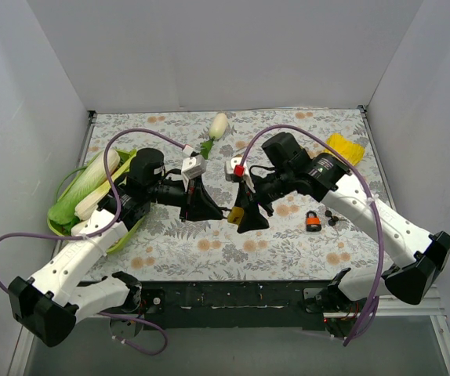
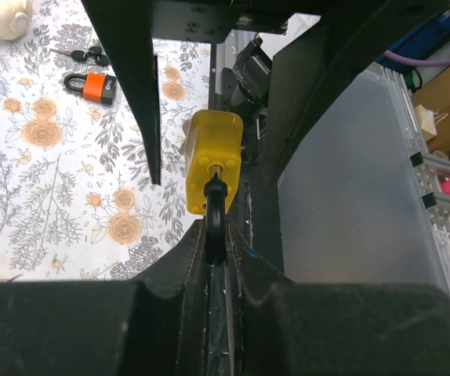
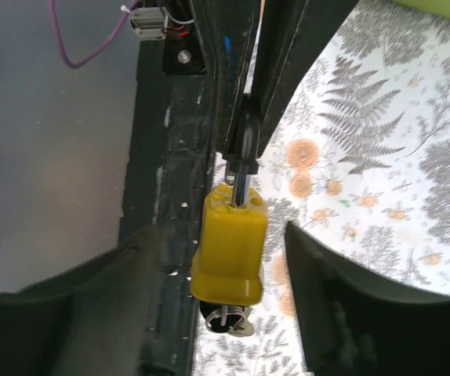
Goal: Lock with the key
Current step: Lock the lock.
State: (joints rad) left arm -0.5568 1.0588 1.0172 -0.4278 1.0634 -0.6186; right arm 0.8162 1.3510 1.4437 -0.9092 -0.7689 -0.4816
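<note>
Right end effector (image 3: pixel 223 235) has its fingers (image 3: pixel 327 313) apart, one on each side of the yellow padlock (image 2: pixel 213 157), with small gaps. Left end effector (image 2: pixel 217 243) is clamped on the black key (image 2: pixel 215 205). The padlock is in the air above the flowered worktop (image 1: pixel 288 243), midway between both end effectors, and the key sits in its keyhole.

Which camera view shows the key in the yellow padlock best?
The right wrist view: the key shows both its black head and its metal shaft entering the yellow padlock. The left wrist view shows mostly the head, pinched in the left hand. In the top external view the key is too small to make out.
</note>
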